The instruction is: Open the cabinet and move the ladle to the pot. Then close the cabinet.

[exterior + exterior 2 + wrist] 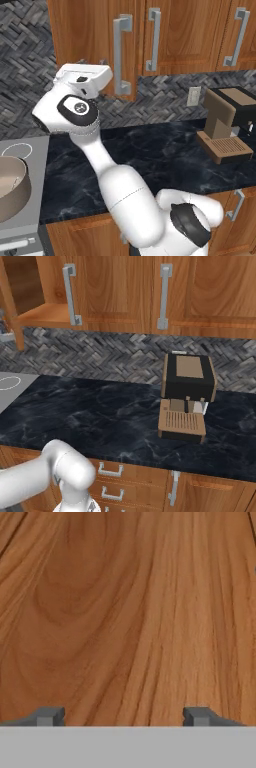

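Dark marble surface [165,150] below; the gripper [122,716], jaws spread, faces the cabinet [125,612] wood closely; it may bump it, seemingly.

A black marble counter [100,411] runs below a grey herringbone backsplash [115,358]. A coffee machine [187,396] stands at 3 o'clock, a wall outlet [194,96] behind it, wooden drawers [120,476] at 6 o'clock, a grey stove [22,210] at 9 o'clock.

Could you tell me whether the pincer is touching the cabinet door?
Cannot tell: the hand view shows the open pincer close against the cabinet door, but neither contact nor gap is plain.
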